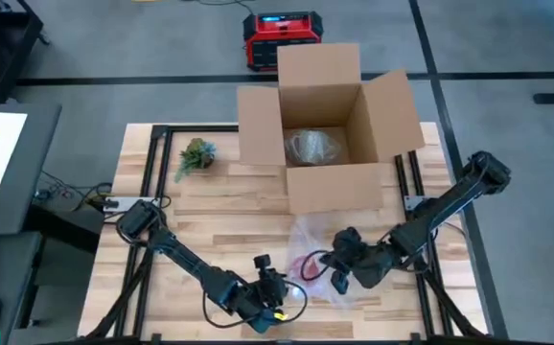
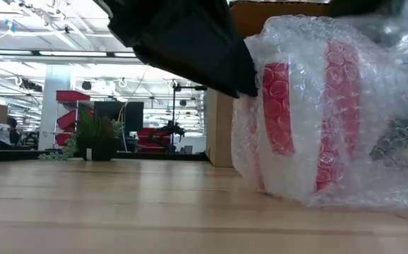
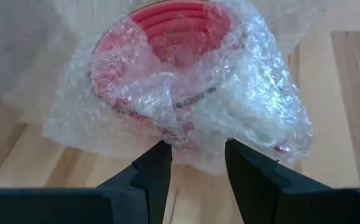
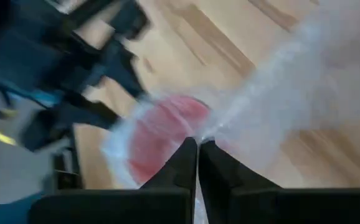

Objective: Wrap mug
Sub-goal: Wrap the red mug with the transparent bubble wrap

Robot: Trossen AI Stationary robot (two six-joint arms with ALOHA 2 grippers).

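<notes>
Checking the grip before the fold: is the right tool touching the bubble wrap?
Touching. The right wrist view shows the right tool shut on a pinched edge of the bubble wrap above the red mug.

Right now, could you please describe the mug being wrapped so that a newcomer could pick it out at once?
Start at the open cardboard box at the table's far edge; the mug lies in front of it, near the front edge, between the left gripper and right gripper. It is red, half swaddled in clear bubble wrap, unlike the bare green plant.

Red mug (image 3: 167,37) stands upright, swathed in bubble wrap (image 3: 248,112).
</notes>
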